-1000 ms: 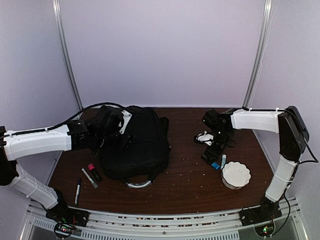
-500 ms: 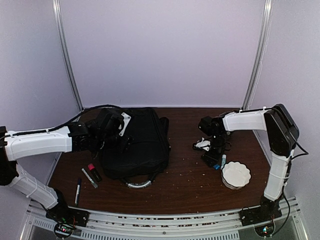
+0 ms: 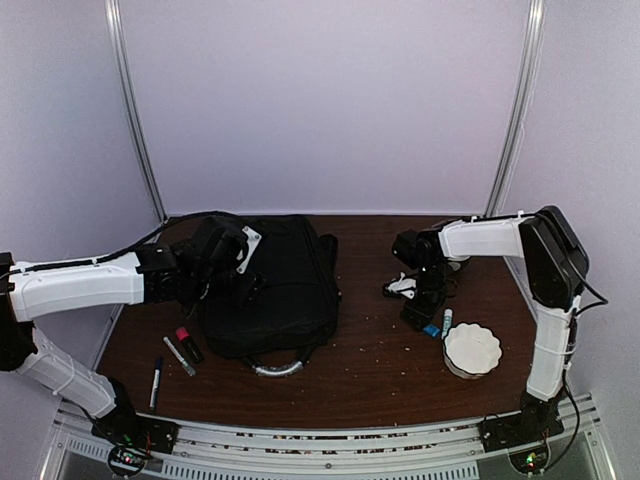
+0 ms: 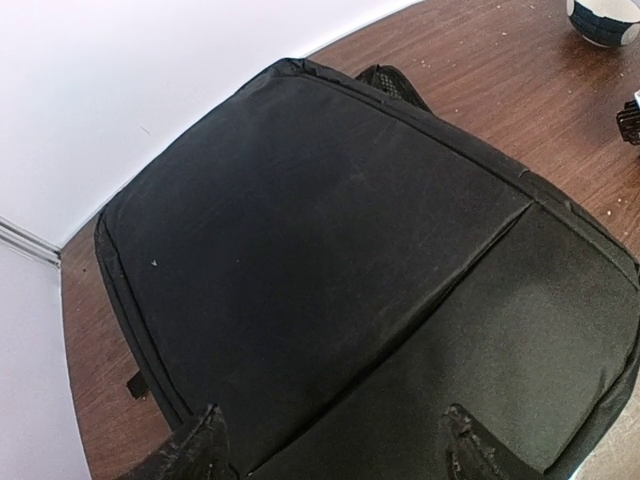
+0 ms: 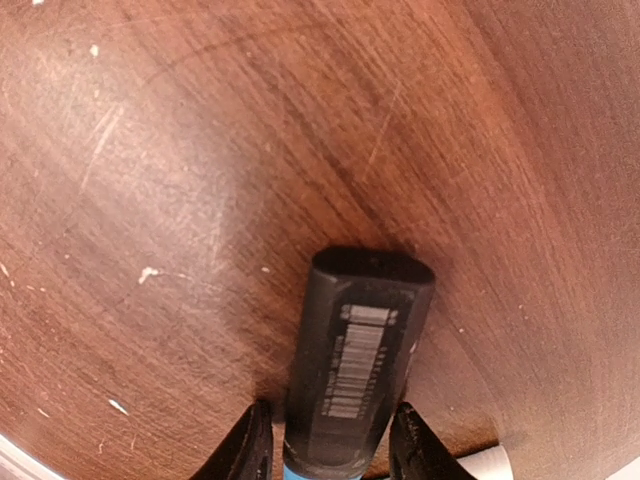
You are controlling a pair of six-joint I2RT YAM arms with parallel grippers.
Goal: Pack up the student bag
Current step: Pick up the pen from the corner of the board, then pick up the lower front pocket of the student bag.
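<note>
from the overhead camera i saw the student bag (image 3: 280,290) lying flat on the brown table (image 3: 370,375), left of centre in the frame, with its grey handle (image 3: 277,368) curling toward the bottom edge. the left gripper (image 3: 243,283) hung over the bag's left side. on that arm's wrist camera the black fabric filled over half the picture, and the two fingertips (image 4: 205,450) at the bottom edge stood wide apart with nothing gripped between them. i couldn't tell whether they touched the cloth. right of centre in the overhead view, the right gripper (image 3: 420,308) pointed down at the tabletop. its wrist camera showed a black marker (image 5: 355,370) with a barcode label and a blue end lying between the fingers (image 5: 250,450), which sat close on either side of it. whether they had actually clamped it i could not tell. a white bowl (image 3: 472,348) sat at the lower right, with a blue-tipped pen (image 3: 446,322) just beside it. at the lower left, near the bag, lay a red-capped stick (image 3: 188,343), a grey marker (image 3: 178,356) and a thin pen (image 3: 155,382).
</note>
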